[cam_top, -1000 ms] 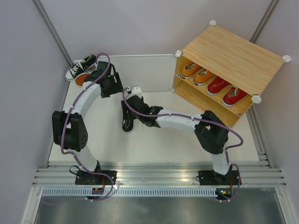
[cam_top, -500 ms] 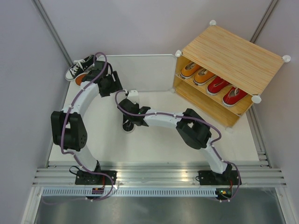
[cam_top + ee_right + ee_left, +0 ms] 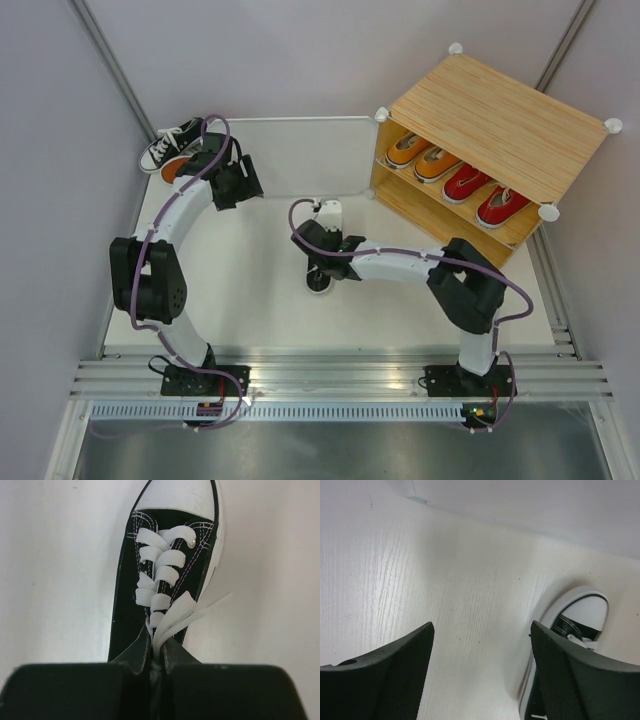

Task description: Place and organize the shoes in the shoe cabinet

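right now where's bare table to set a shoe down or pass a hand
Free: table between the left arm and the black sneaker in the right gripper; the strip near the arm bases. Crowded: far-left corner, with the left gripper, a second black sneaker and an orange sole; four sneakers fill the shoe cabinet's width.

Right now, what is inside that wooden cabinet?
In the cabinet, four shoes sit side by side: two orange shoes, two red shoes. Its wooden top hides the rear, so anything farther back cannot be seen.
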Tool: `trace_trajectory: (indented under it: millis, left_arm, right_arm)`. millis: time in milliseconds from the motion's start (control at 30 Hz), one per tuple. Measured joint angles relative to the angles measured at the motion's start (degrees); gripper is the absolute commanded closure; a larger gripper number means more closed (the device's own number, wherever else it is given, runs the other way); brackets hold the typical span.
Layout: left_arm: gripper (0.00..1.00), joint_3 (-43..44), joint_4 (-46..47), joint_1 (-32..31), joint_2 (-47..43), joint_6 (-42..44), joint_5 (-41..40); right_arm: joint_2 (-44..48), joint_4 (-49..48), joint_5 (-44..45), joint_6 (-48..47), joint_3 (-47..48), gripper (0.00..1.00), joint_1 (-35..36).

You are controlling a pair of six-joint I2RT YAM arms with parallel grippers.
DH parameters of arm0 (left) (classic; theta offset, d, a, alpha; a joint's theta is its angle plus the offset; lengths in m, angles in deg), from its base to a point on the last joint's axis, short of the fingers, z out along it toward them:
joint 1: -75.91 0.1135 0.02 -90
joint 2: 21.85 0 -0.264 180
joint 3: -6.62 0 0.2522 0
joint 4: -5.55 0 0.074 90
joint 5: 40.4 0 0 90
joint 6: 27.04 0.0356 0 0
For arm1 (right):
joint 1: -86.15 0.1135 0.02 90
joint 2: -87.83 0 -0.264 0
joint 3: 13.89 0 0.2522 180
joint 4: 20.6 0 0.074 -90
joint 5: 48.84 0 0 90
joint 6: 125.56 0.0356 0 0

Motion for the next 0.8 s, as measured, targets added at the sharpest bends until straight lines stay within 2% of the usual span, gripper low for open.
trace_trajectory:
  millis: [200, 367, 467, 500, 533, 567, 667, 800]
  left_arm:
    - [0.18, 0.0, 0.2, 0.0, 0.0, 0.0, 0.1]
    - [0.18, 0.0, 0.3, 0.0, 0.0, 0.0, 0.8]
    - [0.18, -0.1, 0.3, 0.0, 0.0, 0.0, 1.0]
    - [0.18, -0.1, 0.3, 0.0, 0.0, -0.1, 1.0]
    - [0.18, -0.1, 0.3, 0.0, 0.0, -0.1, 1.0]
    - [0.18, -0.1, 0.3, 0.0, 0.0, 0.0, 1.0]
    - [0.18, -0.1, 0.3, 0.0, 0.0, -0.1, 1.2]
    - [0.18, -0.1, 0.3, 0.0, 0.0, -0.1, 1.4]
  right_arm:
    - [14.0, 1.2, 5.2, 7.2, -14.6, 0.98, -3.5]
    - [20.5, 2.7, 10.4, 16.2, -21.1, 0.97, -8.2]
    - [19.7, 3.9, 12.6, 21.0, -21.1, 0.86, -10.8]
    - [19.1, 4.0, 13.0, 22.2, -20.9, 0.71, -11.3]
    - [18.1, 4.3, 13.3, 23.4, -20.5, 0.62, -11.7]
    - [16.9, 4.5, 13.7, 24.3, -19.6, 0.45, -12.0]
    - [15.1, 4.5, 13.4, 24.7, -17.6, 0.26, -12.0]
    - [16.5, 3.9, 12.3, 21.7, -16.5, 0.19, -11.8]
